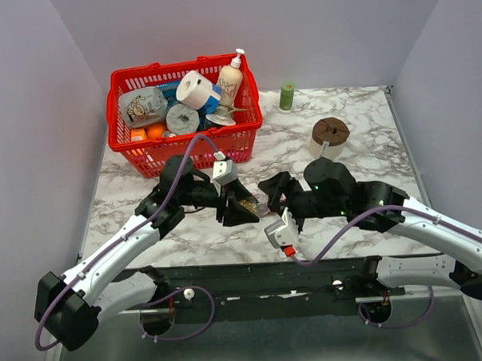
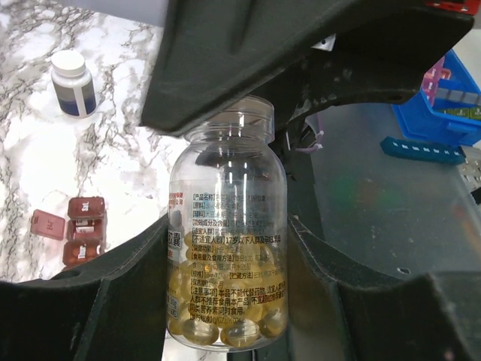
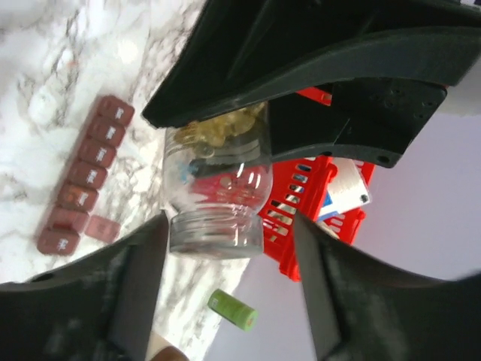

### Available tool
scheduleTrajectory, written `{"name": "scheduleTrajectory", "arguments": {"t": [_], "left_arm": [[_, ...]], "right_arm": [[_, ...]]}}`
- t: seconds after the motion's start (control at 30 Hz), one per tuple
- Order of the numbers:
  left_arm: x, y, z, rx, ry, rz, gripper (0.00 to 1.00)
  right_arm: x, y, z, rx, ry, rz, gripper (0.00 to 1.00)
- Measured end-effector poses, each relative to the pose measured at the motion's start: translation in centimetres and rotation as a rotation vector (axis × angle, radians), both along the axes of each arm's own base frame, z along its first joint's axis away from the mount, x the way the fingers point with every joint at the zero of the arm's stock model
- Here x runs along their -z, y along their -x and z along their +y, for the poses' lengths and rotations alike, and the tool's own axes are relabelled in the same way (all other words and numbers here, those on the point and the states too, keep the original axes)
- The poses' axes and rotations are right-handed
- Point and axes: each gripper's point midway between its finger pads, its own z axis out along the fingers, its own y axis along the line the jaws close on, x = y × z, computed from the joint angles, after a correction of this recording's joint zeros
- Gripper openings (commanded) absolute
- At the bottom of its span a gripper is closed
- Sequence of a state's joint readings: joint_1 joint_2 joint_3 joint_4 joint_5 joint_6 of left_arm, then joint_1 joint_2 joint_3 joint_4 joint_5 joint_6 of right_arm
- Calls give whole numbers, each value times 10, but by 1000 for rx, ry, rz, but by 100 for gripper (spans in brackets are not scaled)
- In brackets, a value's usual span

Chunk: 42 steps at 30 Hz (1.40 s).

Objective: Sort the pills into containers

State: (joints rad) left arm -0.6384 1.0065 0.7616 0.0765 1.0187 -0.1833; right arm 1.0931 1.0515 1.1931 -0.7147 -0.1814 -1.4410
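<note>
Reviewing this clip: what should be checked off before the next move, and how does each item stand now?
1. The left gripper clamps the pill bottle: ok.
2. Bottle uncapped: not ok, cap still on.
3. The pills inside the bottle: ok.
4. The right gripper open, off the bottle: ok.
5. One compartment lid on the pill organizer open: ok.
6. Bottle mouth over that compartment: not ok, organizer sits to the side.

One clear bottle (image 2: 225, 173), yellow pills (image 2: 225, 335) inside, too heaped to count. One maroon strip (image 3: 89, 177), seven compartments. One white-capped bottle (image 2: 73, 83). One green cylinder (image 1: 287, 95). One red basket (image 1: 152, 152).
</note>
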Motion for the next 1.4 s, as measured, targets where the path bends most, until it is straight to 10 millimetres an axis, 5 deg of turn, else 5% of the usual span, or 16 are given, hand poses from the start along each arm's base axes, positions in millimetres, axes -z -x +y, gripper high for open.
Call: {"name": "scheduleTrajectory", "arguments": {"t": [0.27,0.5,0.73,0.9,1.4], "left_arm": [[-1,2,-1,15,-1,-50,0],[3,-5,7,-58,-6,-168,0],[12,-14,18,-172,4,-257,0],[1,-23,20,-237,42,-315,0],[-2,-32,21,-298,61,-306,0]], "right_arm": [[-25,8,5,62,-70,164,95],[-65,24,9,164,-144,564,95],[-46,12,-6,415,-161,1019,100],[-34,7,-1,530,-171,1254,100],[-29,0,18,595,-177,1452,95]]}}
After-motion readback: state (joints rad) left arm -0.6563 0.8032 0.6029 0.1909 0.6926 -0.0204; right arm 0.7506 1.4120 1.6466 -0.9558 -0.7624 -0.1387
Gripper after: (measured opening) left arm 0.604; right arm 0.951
